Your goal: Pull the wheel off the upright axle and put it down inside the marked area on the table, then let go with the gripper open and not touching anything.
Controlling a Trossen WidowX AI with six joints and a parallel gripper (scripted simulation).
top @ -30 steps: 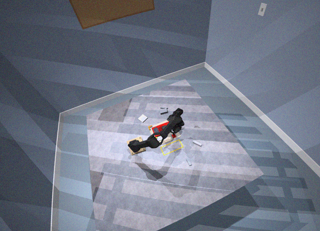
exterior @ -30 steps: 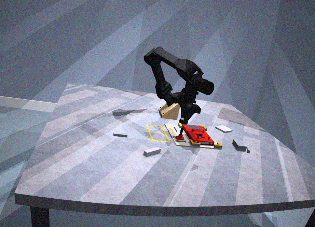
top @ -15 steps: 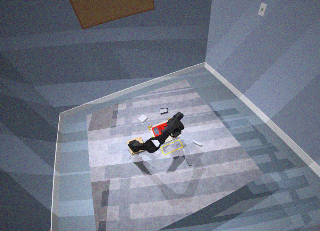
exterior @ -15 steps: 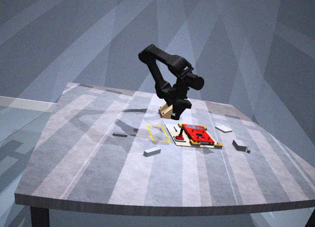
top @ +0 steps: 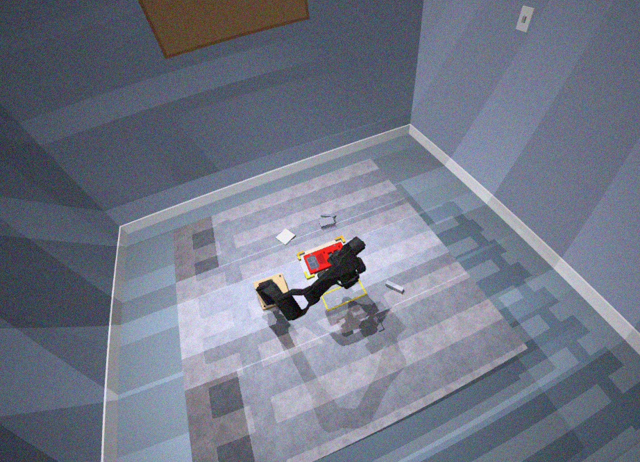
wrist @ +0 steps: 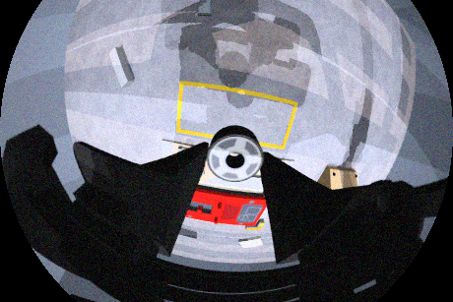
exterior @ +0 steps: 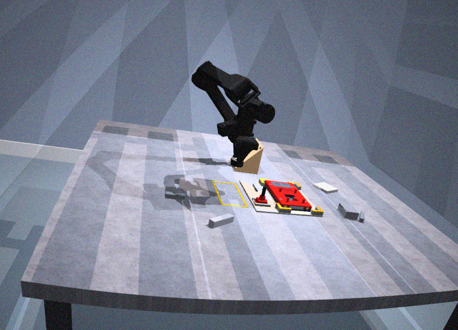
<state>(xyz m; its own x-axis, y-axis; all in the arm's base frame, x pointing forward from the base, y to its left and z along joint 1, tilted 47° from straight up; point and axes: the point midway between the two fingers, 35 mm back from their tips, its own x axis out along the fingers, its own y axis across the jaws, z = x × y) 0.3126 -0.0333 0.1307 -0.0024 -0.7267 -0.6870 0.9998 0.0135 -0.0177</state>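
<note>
My gripper (exterior: 237, 162) (wrist: 234, 152) is shut on the wheel (wrist: 235, 142), a black tyre with a pale grey spoked hub, its face towards the wrist camera. The wheel is off the axle and well above the table. The upright black axle (exterior: 264, 190) stands bare on its red base (exterior: 261, 199). The marked area, a yellow outline (top: 346, 301) (exterior: 217, 192) (wrist: 179, 109), lies on the table beside the cream board (exterior: 248, 189). In the wrist view the wheel overlaps the outline's near edge. In the top view the arm hides the wheel and axle.
A red plate (top: 316, 262) (exterior: 299, 201) sits on the board between yellow corner pieces (exterior: 283, 208). A grey bar (top: 394, 286) (exterior: 221, 220) (wrist: 121, 67), white tile (top: 285, 236) (exterior: 325, 187) and grey bracket (top: 327, 221) (exterior: 348, 211) lie around. A wooden block (exterior: 249, 164) stands behind.
</note>
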